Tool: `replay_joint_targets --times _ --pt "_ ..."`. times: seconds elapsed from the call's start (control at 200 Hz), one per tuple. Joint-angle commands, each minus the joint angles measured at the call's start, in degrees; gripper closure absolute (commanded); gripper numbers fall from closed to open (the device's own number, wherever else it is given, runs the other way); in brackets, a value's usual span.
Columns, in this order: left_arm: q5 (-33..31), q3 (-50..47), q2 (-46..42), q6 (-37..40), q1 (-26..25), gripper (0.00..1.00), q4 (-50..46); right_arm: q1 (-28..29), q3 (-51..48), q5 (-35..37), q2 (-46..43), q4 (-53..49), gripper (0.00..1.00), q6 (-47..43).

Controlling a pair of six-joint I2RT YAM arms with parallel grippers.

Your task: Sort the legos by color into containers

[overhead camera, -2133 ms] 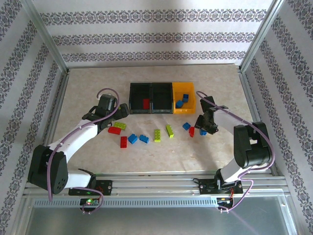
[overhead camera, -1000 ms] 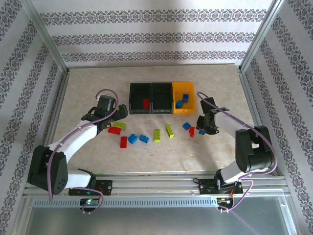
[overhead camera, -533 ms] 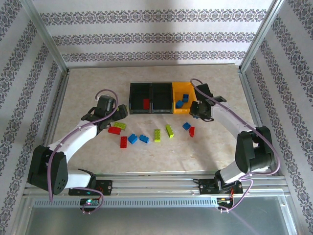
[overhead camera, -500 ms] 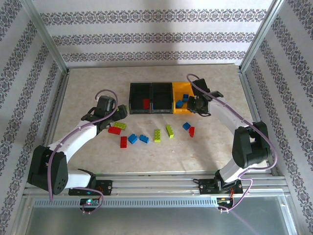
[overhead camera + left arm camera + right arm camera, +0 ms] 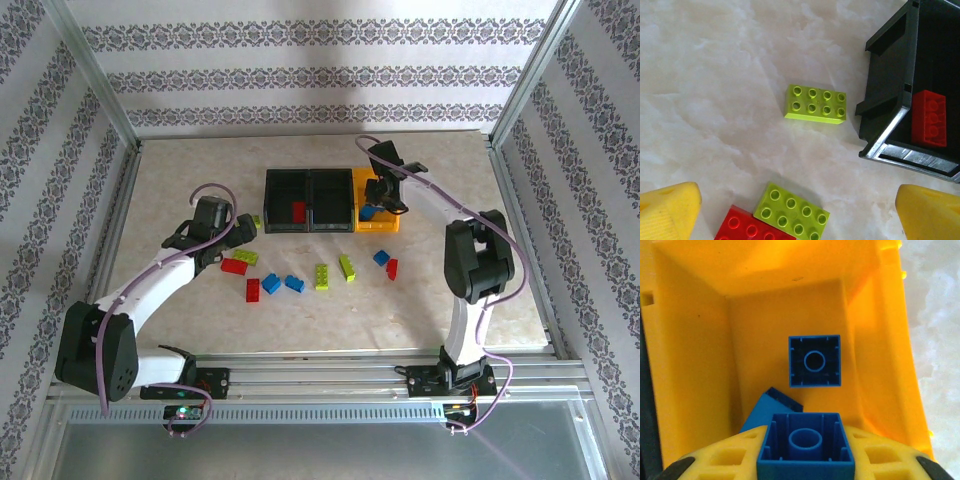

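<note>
**Hidden or cut off.** In your right wrist view, the held blue brick (image 5: 806, 442) covers the lower part of a tilted blue brick (image 5: 769, 407) behind it. The bottom edge crops the yellow fingertips (image 5: 722, 457). In your left wrist view, a cropped red brick (image 5: 747, 229) runs off the bottom edge, touching a near lime brick (image 5: 791, 210). The right edge crops the left black bin (image 5: 887, 100) but not the binned red brick (image 5: 929, 118) lying inside it.

**Surroundings.** Scattered legos (image 5: 322, 276) in red, blue and lime lie on the worktop (image 5: 180, 180) in front of the joined bins. The middle black bin (image 5: 331, 198) sits between the other two.

**Right end effector** (image 5: 384, 196). It is narrow and clamped on the held blue brick, whose hollow underside faces the camera. It hangs over the yellow bin (image 5: 695, 340), above a loose blue brick (image 5: 815, 361) lying underside-up on the bin floor.

**Left end effector** (image 5: 799, 215). It is spread wide, grips nothing and hovers over the worktop. The far lime brick (image 5: 816, 103) lies ahead of it, just beside the left black bin's corner without touching it.
</note>
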Motion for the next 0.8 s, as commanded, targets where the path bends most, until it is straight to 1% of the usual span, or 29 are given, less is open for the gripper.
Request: replay_joint_targets --times 0.0,0.13,0.25,0.525,0.725,0.794 --pt "0.0 -0.7 -1.1 0.2 1.0 0.00 -0.5 0.2 2.0 2.4 1.4 -2.4 0.73 -1.3" --pt "0.1 -0.7 -0.7 0.2 1.1 0.00 0.0 -0.1 1.6 2.3 2.0 -2.4 0.69 -1.1" --pt "0.3 -0.2 0.1 0.5 1.3 0.00 0.2 -0.2 1.5 2.0 2.1 -2.6 0.63 -1.3" --pt "0.9 1.2 1.7 1.7 1.5 0.00 -0.4 -0.2 0.1 2.0 0.4 -2.2 0.52 -0.7" --pt "0.8 1.3 1.8 2.4 1.6 0.01 -1.3 0.0 -0.6 1.4 -1.3 -2.2 0.49 -0.4" --pt "0.8 1.4 1.7 2.7 1.6 0.00 -2.3 0.2 -1.2 1.2 -2.6 -2.1 0.47 -0.3"
